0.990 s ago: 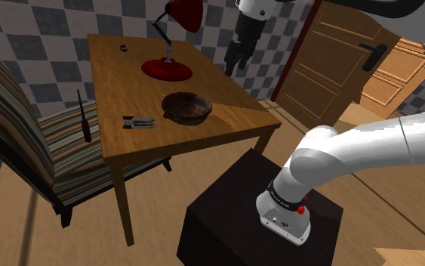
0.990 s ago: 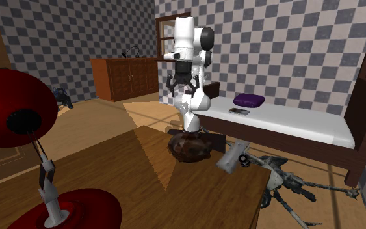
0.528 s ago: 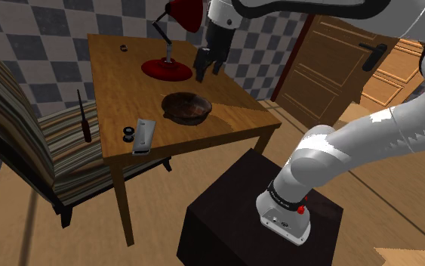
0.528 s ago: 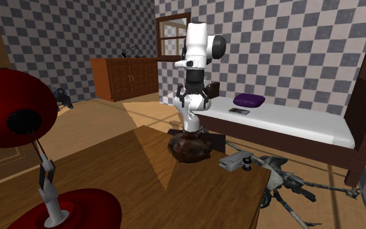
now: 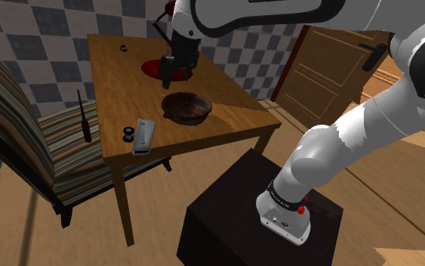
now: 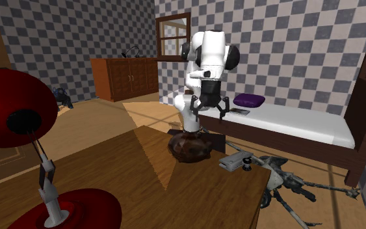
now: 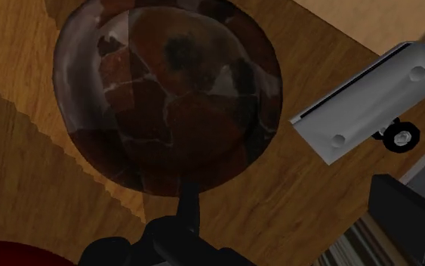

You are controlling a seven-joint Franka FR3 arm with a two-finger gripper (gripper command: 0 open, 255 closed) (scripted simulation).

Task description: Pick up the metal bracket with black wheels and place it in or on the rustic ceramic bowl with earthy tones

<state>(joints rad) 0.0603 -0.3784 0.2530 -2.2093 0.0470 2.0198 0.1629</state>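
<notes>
Here the bracket lies apart from the pincer.

One camera looks down at the desk from beside the stand, one faces the arm across it, one hangs close above the bowl all share.

Strong, uneven light, hard-edged shadow across the table, wrist view darkest

arm: glossy white rounded links | joints: dark | base collar: grey | button: red | jaws: black
</notes>
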